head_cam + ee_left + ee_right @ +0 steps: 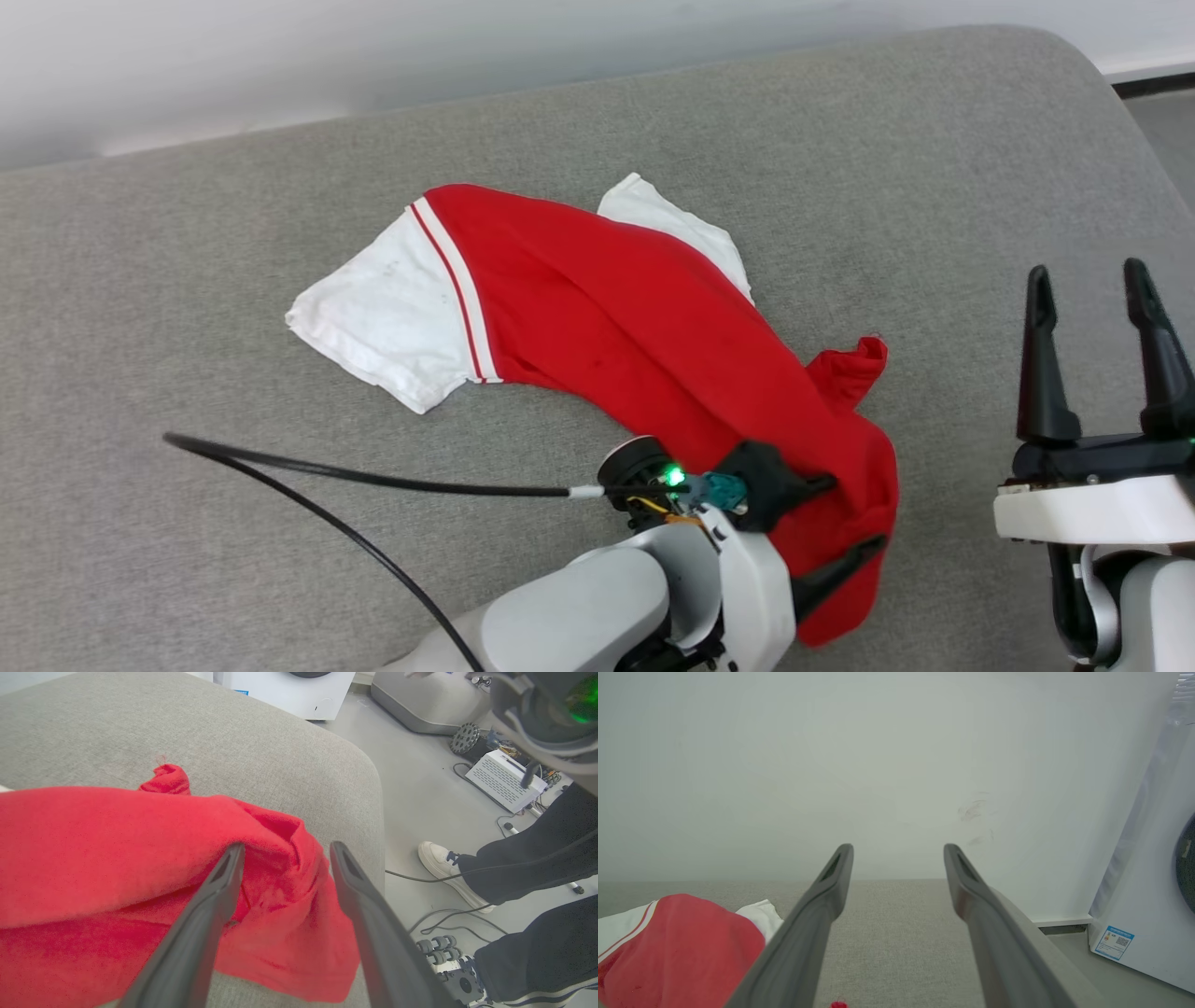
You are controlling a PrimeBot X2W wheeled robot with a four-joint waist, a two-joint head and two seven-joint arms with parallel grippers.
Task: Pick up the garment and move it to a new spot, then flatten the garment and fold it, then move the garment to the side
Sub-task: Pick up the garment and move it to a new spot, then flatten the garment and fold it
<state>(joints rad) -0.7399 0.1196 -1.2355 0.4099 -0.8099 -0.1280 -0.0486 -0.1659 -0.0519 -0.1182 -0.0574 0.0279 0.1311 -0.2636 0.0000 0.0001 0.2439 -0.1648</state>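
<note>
Relocation looks finished: left tool (856,511) spread astride the red jersey (644,327), lower centre; right tool (1086,273) spread, idle. Next, flattening needs both.

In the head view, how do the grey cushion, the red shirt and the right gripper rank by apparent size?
Largest to smallest:
1. grey cushion
2. red shirt
3. right gripper, which is probably nearer the camera, so it may look bigger than it really is.
</note>
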